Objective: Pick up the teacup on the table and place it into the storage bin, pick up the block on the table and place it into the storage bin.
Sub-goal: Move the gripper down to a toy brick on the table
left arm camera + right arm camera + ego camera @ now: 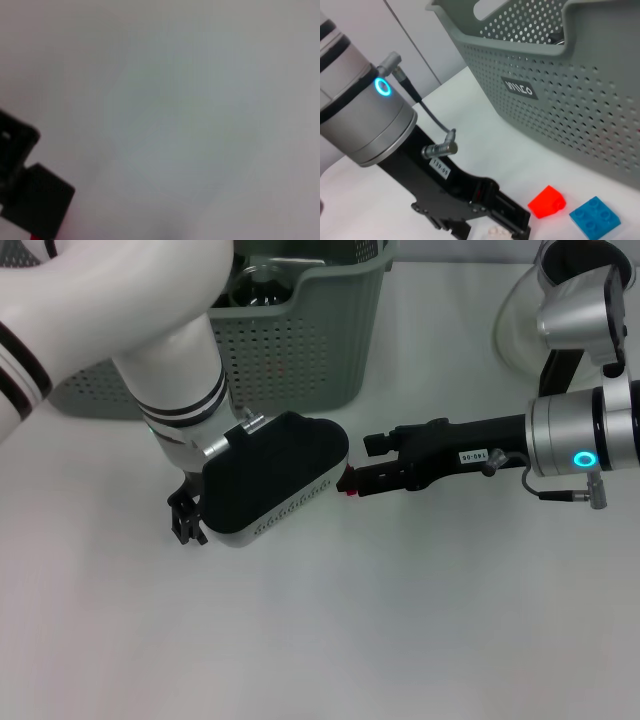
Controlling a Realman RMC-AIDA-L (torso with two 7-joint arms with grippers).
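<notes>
Right gripper [362, 462] slanted down from the right, low over the table [420, 620], released, tips spread beside the red block [547, 201]. Left gripper [186, 517] angled down from the upper left, close to the table; released. Red block and blue block [594, 217] side by side, apart, just before the bin [300, 340].

The left arm wears glossy white shells banded in black, the right silver ones, both ending in silver cuffs. The right claw [352, 480] is matte black with a small white numbered sticker, a cyan ring glowing on its cuff and a thin grey cable looping beside it. The left claw [186, 520] is black too, under a black-and-white camera housing.
</notes>
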